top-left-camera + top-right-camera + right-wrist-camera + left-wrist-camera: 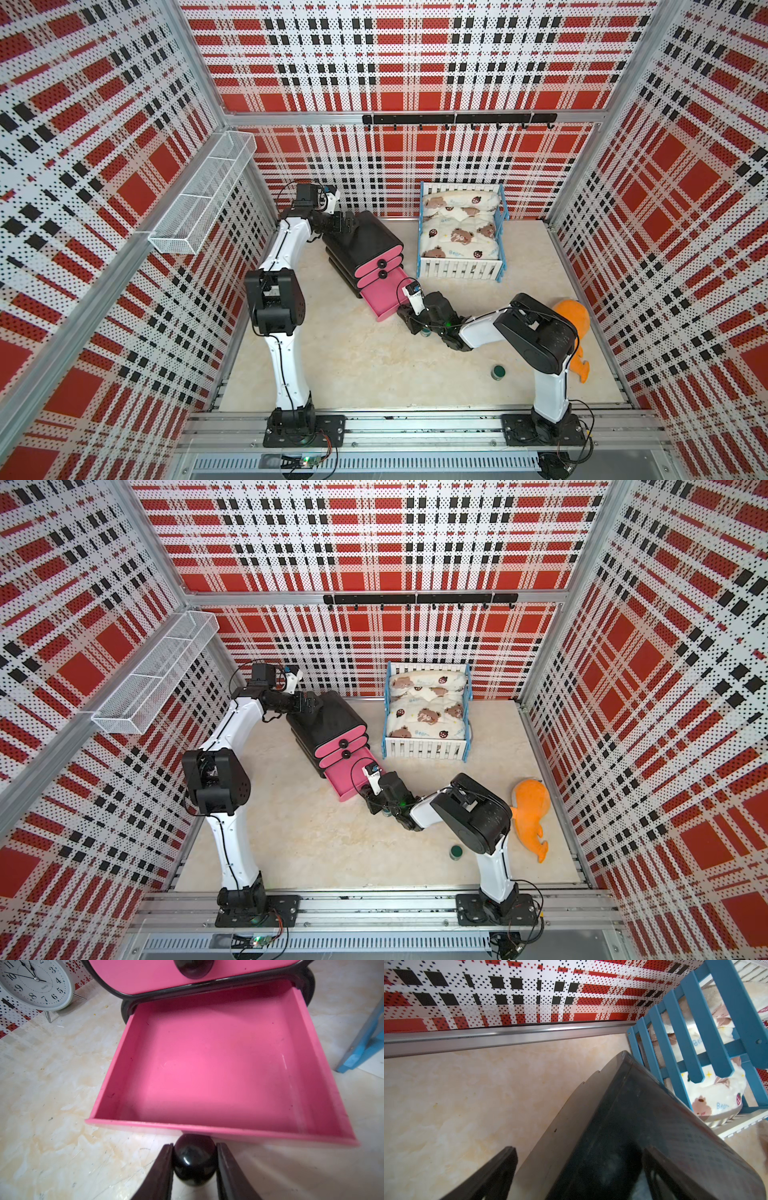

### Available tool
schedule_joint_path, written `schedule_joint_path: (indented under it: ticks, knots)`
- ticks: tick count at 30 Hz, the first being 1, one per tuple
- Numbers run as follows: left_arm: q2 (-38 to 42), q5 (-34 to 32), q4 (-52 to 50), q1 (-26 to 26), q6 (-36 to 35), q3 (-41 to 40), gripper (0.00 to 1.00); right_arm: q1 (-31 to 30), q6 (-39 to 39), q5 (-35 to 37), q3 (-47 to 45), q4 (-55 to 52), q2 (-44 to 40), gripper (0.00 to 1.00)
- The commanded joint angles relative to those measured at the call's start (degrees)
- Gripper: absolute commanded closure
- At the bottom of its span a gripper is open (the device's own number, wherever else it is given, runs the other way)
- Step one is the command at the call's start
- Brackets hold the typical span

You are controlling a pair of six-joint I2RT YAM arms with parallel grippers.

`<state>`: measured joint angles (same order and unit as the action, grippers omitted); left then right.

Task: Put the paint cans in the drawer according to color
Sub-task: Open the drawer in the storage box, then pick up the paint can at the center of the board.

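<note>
The right hand (pixel 194 1144) is clenched on the knob (pixel 194 1160) of the bottom drawer (pixel 207 1126), one finger pressed to each side of the black ball. That drawer stands pulled well out of the chest (pixel 365 237), its pink inside in full view from the right wrist. The two drawers above it sit flush, each with its own knob. The chest stands at an angle toward the back left of the counter (pixel 353 374).

The left hand (pixel 345 222) is released, fingers spread wide astride the chest's upper rear edge. Whether they touch it I cannot tell.

A green can (pixel 498 371) stands upright on the counter near the right arm's base, well apart from the chest. A second can (pixel 424 332) peeks out under the right wrist, its top green as well.

A clock (pixel 35 982) stands left of the chest by the wall. A bed (pixel 461 232) sits just right of it. An orange plush (pixel 575 320) lies at the right edge.
</note>
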<state>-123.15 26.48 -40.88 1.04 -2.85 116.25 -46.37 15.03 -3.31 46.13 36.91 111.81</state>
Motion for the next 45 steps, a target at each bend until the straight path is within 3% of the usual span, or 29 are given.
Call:
schedule_joint_path:
  ticks: [1,7,15,20,22,27,34,38,45]
  knots:
    - [2.4,-1.4,-3.1,0.3,-0.3,-1.4,0.01,-0.9,-0.1,0.3,-0.2,-0.4,-2.5,0.55]
    - [5.6,-4.5,-2.9,0.3,1.7,-1.4,0.01,-0.9,1.5,3.3,-0.5,-4.1,-6.3,0.31]
    - [13.7,-11.1,-1.7,-0.1,6.5,-1.1,0.01,-0.9,1.3,8.1,-1.1,-14.8,-17.7,0.18]
    - [22.7,-16.7,-0.4,-3.5,10.0,-5.5,0.01,-0.7,1.1,13.5,0.3,-26.3,-26.1,0.01]
    - [25.9,-19.4,-0.2,-6.1,11.0,-6.6,0.01,-0.5,1.3,14.8,0.9,-31.0,-29.4,0.0]
    - [34.3,-25.3,2.1,-15.7,14.3,-11.5,0.01,2.1,4.6,21.2,5.3,-46.4,-35.2,0.0]
    - [44.7,-32.9,11.2,-33.9,19.9,-25.1,0.01,10.7,10.2,21.6,8.9,-61.4,-45.0,0.0]
    - [46.3,-42.0,12.5,-46.1,22.6,-28.0,0.01,17.5,11.4,20.1,12.0,-69.2,-47.5,0.0]
    - [43.1,-45.7,18.7,-60.5,25.8,-33.2,0.01,30.4,11.3,12.9,13.9,-74.6,-51.9,0.0]
